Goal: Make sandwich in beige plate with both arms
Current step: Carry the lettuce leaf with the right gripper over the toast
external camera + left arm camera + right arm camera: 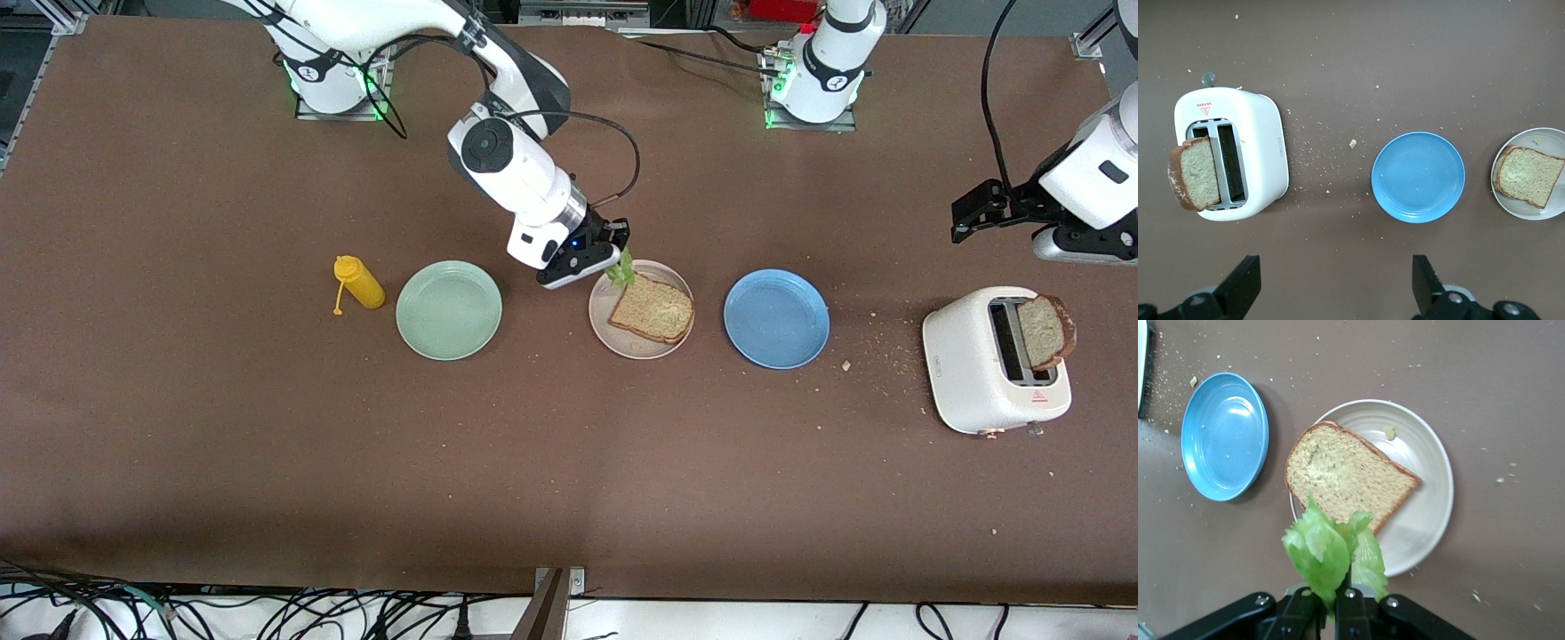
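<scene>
Lettuce over plate edge.
My right hand pinches lettuce above the beige plate rim; bread slice lies just past it. Left hand waits spread above the toaster.

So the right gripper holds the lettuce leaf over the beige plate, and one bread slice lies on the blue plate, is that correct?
Not quite. The bread slice lies on the beige plate, not the blue plate, which holds no bread. The right wrist view shows it plainly. The rest stands: the right gripper holds the lettuce leaf over the beige plate.
</scene>
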